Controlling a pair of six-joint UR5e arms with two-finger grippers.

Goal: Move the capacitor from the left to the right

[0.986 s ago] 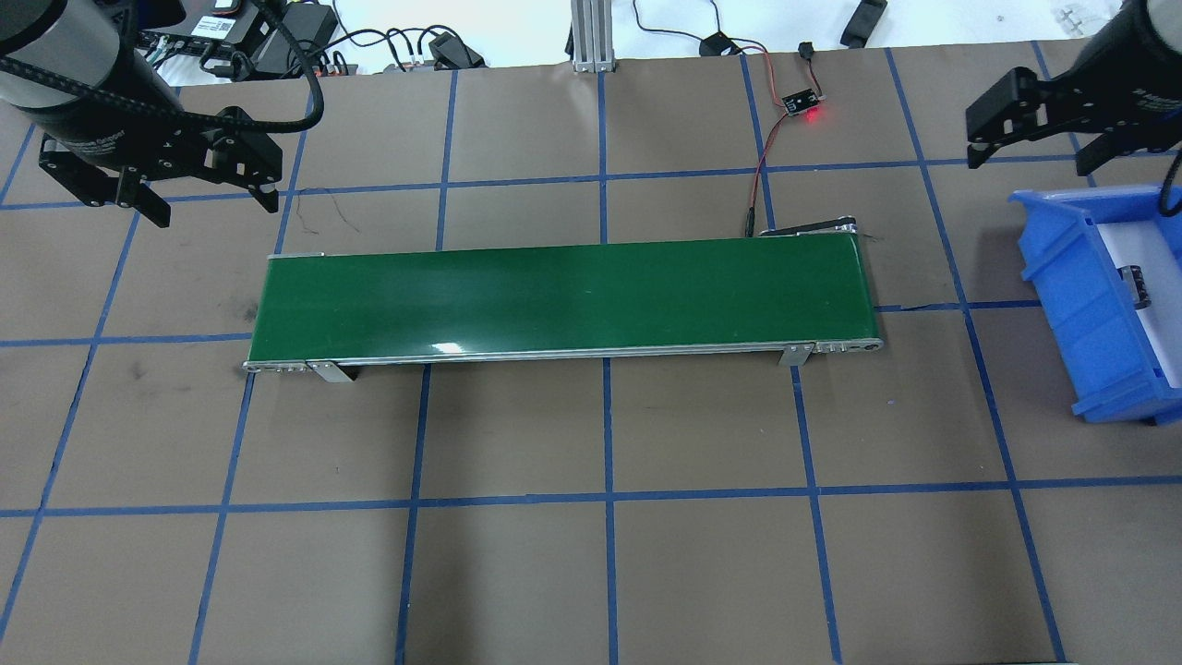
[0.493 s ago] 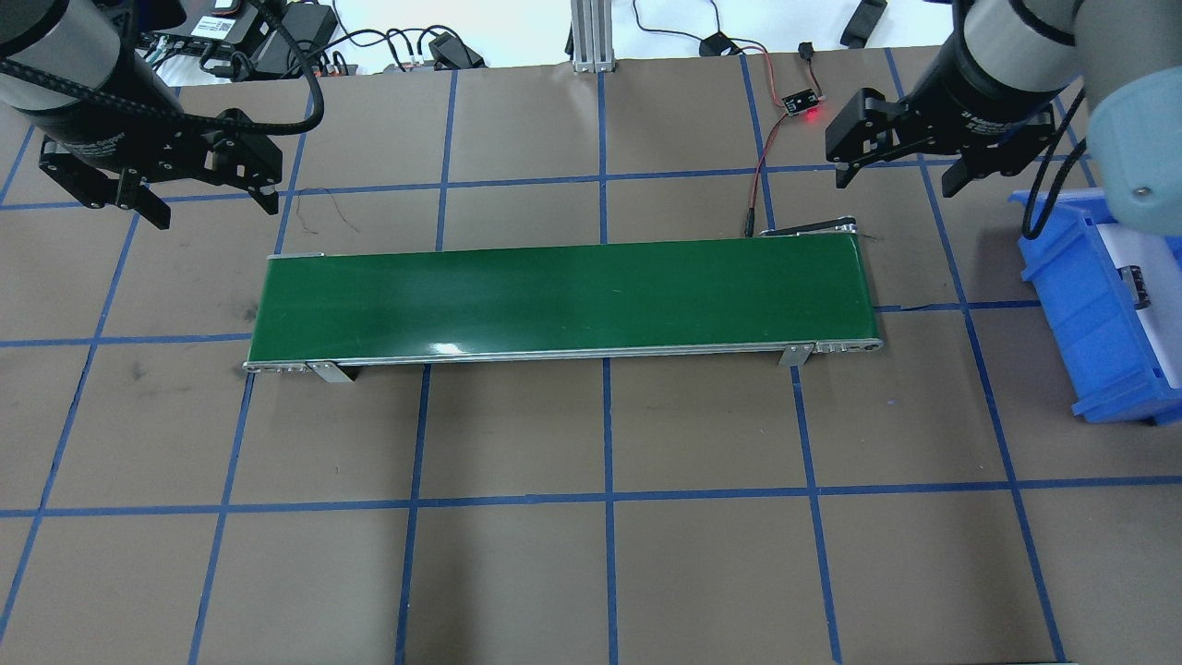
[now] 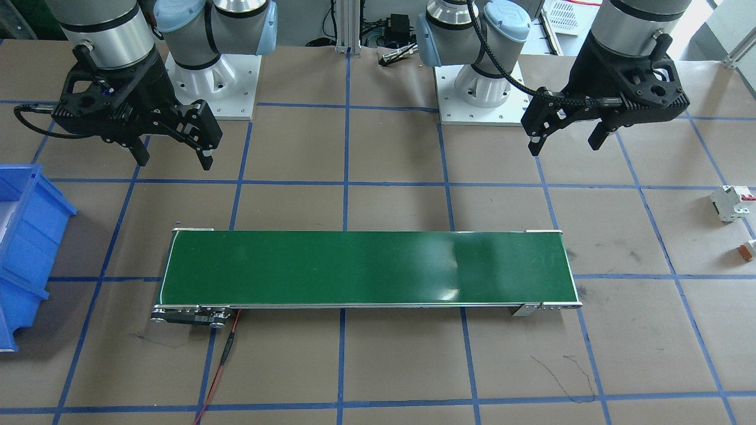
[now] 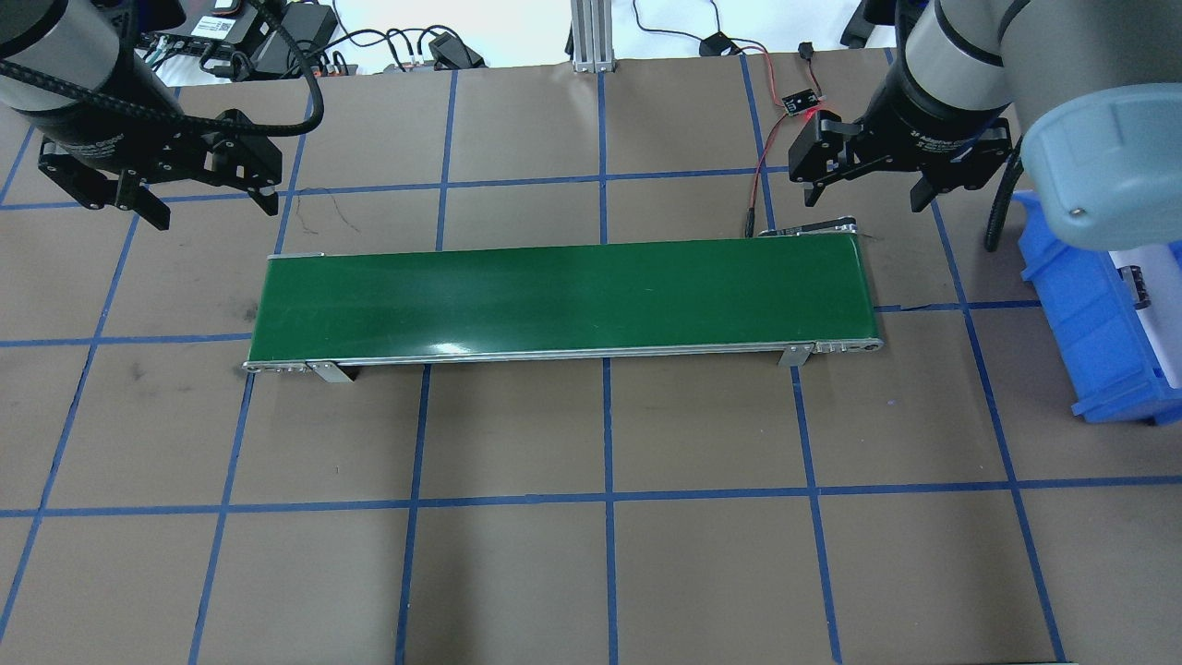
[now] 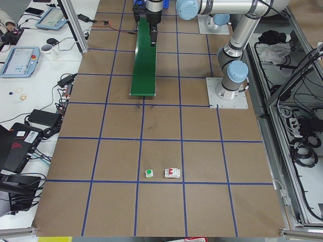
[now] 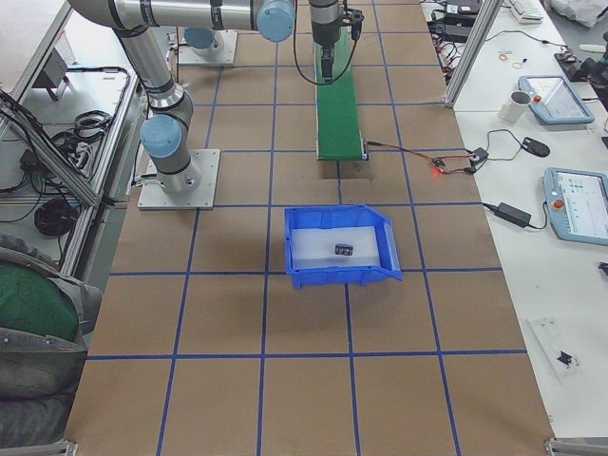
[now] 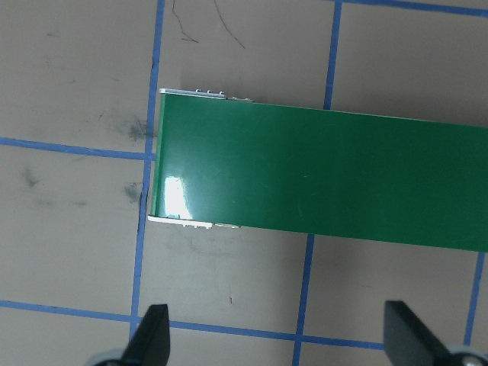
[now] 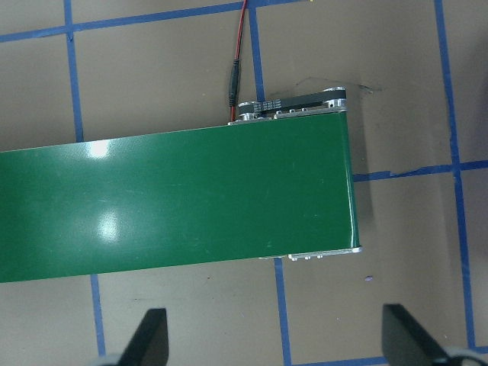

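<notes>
The capacitor (image 4: pixel 1135 285) is a small black cylinder lying inside the blue bin (image 4: pixel 1076 305) at the table's right end; it also shows in the exterior right view (image 6: pixel 344 249). My right gripper (image 4: pixel 866 201) is open and empty, hovering just beyond the far right end of the green conveyor belt (image 4: pixel 563 300), left of the bin. My left gripper (image 4: pixel 216 212) is open and empty, hovering beyond the belt's far left end. Each wrist view shows spread fingertips (image 8: pixel 155 324) (image 7: pixel 156 320) above brown table with the belt's end ahead.
A white breaker with red tabs (image 3: pixel 732 202) and a small orange-and-white part (image 3: pixel 749 249) lie on the table past the belt's left end. A sensor board with a red light (image 4: pixel 802 103) and its wires sit behind the belt's right end.
My right arm has swung left, from over the bin to above the belt's far right end. The left arm has not moved. The capacitor stays in the bin.
</notes>
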